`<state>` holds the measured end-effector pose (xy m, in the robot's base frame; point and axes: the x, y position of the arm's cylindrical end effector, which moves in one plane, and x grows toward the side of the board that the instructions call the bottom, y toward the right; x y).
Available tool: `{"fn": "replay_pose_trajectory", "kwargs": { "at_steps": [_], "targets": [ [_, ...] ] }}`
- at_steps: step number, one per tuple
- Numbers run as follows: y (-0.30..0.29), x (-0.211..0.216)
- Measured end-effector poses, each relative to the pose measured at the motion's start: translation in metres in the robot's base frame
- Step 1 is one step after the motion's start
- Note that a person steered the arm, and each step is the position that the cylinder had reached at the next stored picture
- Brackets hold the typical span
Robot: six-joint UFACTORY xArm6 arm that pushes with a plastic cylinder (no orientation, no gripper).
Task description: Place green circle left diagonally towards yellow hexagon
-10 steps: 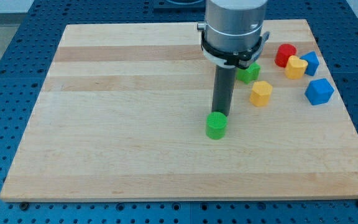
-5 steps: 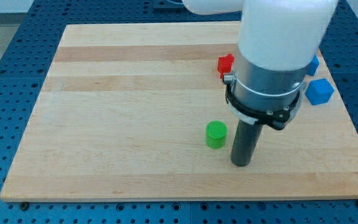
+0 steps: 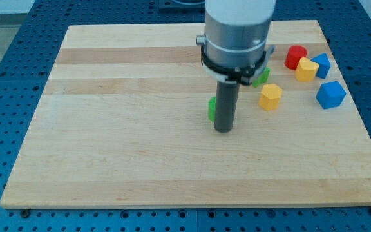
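Observation:
The green circle shows only as a green sliver at the left edge of my rod, mostly hidden behind it, near the board's middle. My tip rests on the board just below and in front of that block, seemingly touching it. The yellow hexagon lies to the right and slightly above the green circle, about a block's width from the rod.
A second green block peeks out behind the arm above the yellow hexagon. At the board's upper right sit a red block, a yellow block and two blue blocks. The wooden board lies on a blue perforated table.
My tip swung from above the green circle round to its lower right, then back up against it. The green circle has shifted upward, from about y 200 to about y 168.

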<state>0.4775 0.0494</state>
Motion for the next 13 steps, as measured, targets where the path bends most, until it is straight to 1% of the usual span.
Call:
{"fn": "replay_pose_trajectory", "kwargs": {
  "at_steps": [2, 5, 6, 8, 10, 13],
  "targets": [
    [0.0, -0.068],
    [0.0, -0.135],
    [-0.002, -0.147],
    [-0.004, -0.144],
    [-0.007, -0.133],
    [-0.032, -0.132]
  ]
}}
